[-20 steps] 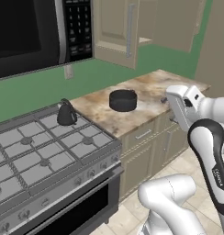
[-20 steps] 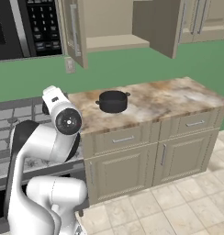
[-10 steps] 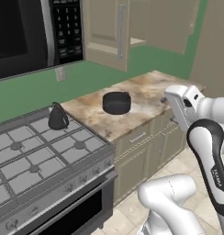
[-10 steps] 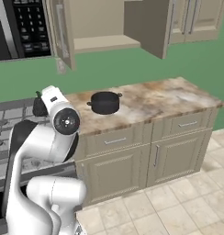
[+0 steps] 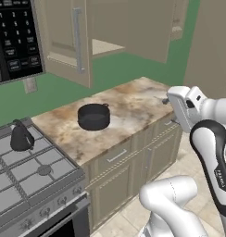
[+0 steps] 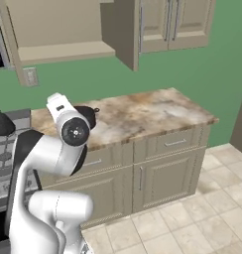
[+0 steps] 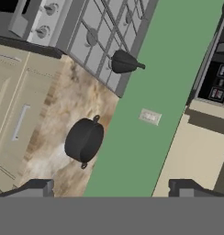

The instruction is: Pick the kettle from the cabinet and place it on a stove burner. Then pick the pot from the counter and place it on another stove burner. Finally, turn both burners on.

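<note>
You see the kettle (image 5: 21, 137) on a rear stove burner, the pot (image 5: 93, 116) alone on the counter (image 5: 133, 104) — your gripper (image 7: 111, 187) hangs spread wide, holding nothing.

Black microwave keypad (image 5: 15, 39), wall outlet (image 7: 149, 116), possibly tiled floor (image 6: 192, 218)

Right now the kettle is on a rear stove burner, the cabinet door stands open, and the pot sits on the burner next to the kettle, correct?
Not quite. The pot sits on the counter beside the range, not on a burner, as the left base view shows. The rest holds: the kettle is on a rear burner and the cabinet door stands open.
</note>
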### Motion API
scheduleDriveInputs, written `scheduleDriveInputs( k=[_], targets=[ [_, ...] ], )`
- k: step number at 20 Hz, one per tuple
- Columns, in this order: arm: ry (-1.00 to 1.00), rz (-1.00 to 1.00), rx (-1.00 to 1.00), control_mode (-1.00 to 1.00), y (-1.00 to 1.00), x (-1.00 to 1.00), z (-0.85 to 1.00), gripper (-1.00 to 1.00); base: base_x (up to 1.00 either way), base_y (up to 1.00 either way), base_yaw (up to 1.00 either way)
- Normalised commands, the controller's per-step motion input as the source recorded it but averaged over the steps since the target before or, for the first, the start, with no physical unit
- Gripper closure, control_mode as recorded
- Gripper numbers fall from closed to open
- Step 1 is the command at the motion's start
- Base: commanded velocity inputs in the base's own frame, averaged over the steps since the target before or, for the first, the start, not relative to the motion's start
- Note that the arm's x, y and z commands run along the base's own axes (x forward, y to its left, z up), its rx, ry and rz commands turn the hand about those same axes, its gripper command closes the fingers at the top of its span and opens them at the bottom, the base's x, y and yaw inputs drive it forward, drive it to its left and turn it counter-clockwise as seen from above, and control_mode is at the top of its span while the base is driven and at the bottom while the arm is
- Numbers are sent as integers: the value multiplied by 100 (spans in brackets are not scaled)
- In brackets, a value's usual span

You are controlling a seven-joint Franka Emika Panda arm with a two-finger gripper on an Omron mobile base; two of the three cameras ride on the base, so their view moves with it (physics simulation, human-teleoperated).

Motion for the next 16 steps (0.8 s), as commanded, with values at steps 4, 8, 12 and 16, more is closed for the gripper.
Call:
scheduleDriveInputs(
  k=[4, 8, 12, 16],
  targets=[
    [0, 0, 0, 100, 0, 0, 0, -100, 8, 11, 0],
    [0, 0, 0, 100, 0, 0, 0, -100, 32, 6, 4],
    [0, 0, 0, 100, 0, 0, 0, -100, 57, 1, 11],
    [0, 0, 0, 100, 0, 0, 0, -100, 60, 0, 15]
  ],
)
